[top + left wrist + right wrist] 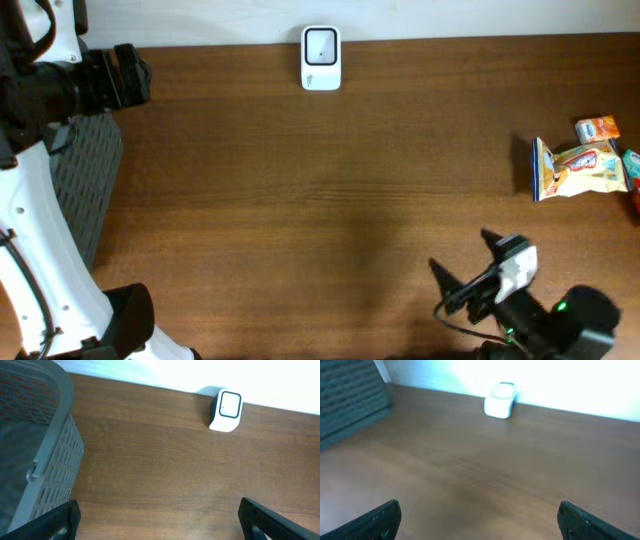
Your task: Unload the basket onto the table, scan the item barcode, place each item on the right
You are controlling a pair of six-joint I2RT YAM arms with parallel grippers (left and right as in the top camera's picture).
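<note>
A white rectangular plastic barcode scanner [321, 58] is standing midway along the far edge of the brown wooden table [300, 190]. A grey slatted plastic basket [88, 170] is sitting at the left end. A yellow foil snack packet [580, 170] is lying at the right end, with a small orange packet [597, 129] just behind it.

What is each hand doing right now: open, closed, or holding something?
Left hand: open, holding nothing.
Right hand: open, holding nothing.
</note>
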